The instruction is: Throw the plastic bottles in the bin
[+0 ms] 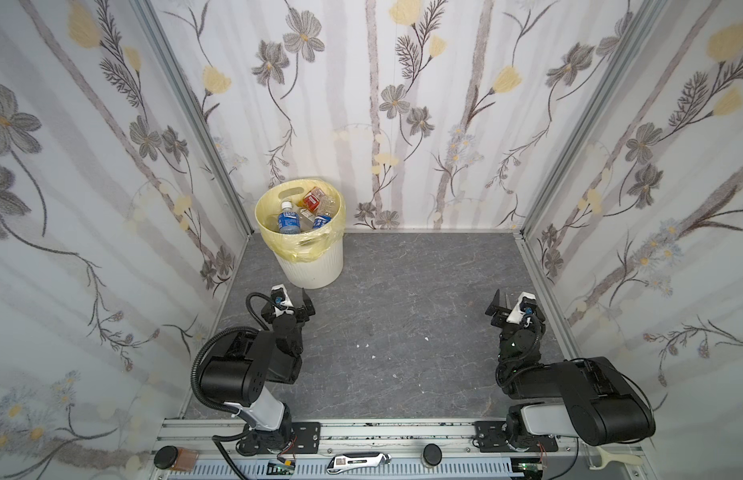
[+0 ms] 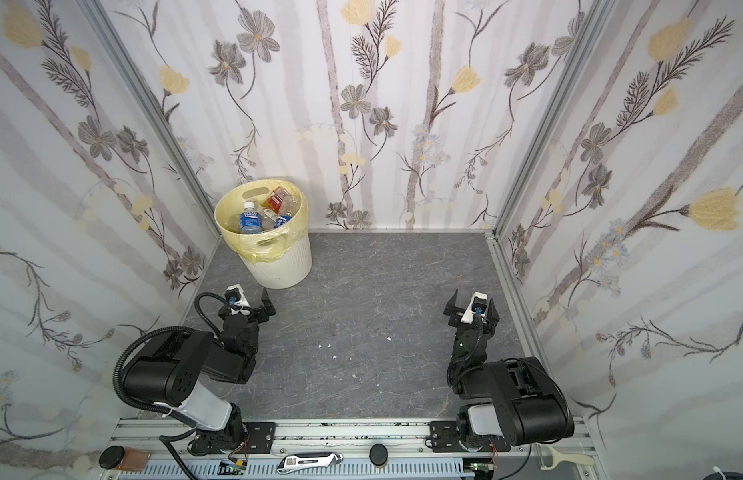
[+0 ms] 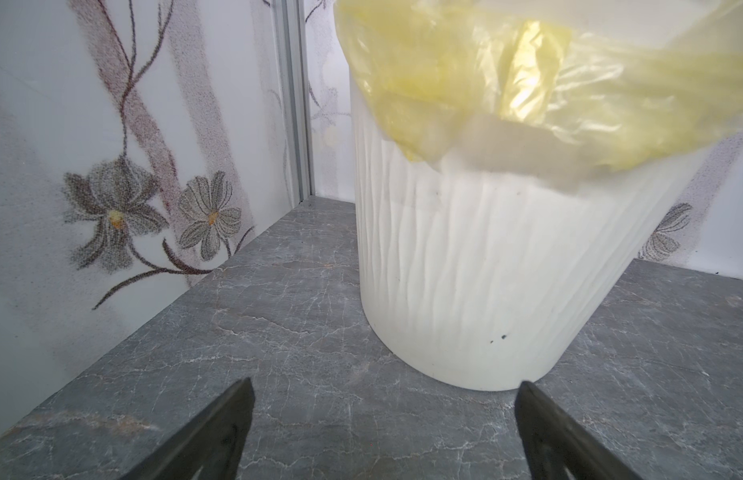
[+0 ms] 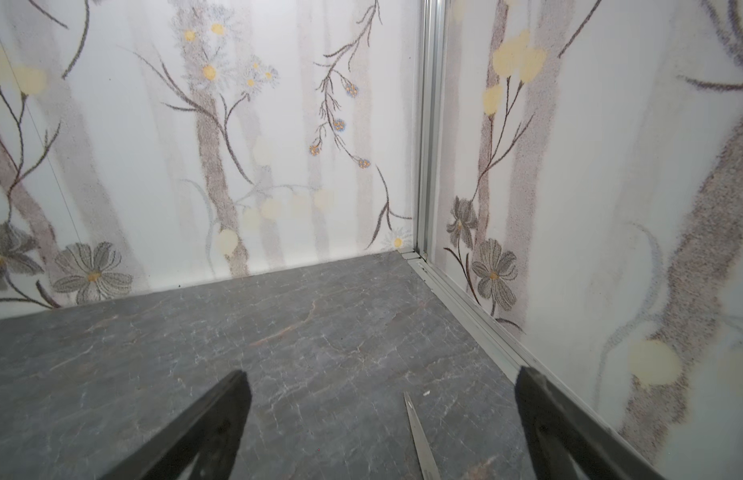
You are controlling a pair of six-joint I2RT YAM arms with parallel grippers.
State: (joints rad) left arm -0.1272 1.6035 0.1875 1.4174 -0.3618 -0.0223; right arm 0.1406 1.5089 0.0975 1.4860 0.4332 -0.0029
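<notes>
**Bottles down in the bin, both pincers spread wide and empty**

The round cream-white ribbed plastic bin [image 1: 320, 268] stands just ahead of the left pincer [image 1: 293, 302], near its fingertips but apart from them. A pale yellow crinkled plastic bag liner [image 1: 297, 249] is folded over the bin's rim and hangs partway down the outside wall on the side facing that pincer.

Inside lie the small plastic bottles [image 1: 303, 214], jumbled and leaning at different angles. On the side nearer the left pincer are a clear bottle with a blue label and white cap [image 1: 287, 218] and a second blue-labelled bottle [image 1: 321, 221]. Farther from the pincer sit an orange-red labelled bottle [image 1: 313, 199] and, beside it, a plain clear bottle [image 1: 331, 203]. How many lie underneath cannot be told.

The left pincer's jaws are spread wide with nothing between them, low over the dark grey marble-patterned tabletop [image 1: 403, 316].

The right pincer [image 1: 513, 305] is spread just as wide and also holds nothing. The bin is well apart from it, off to its left and farther ahead. This pincer faces a corner of the floral-papered walls [image 4: 278, 145].
</notes>
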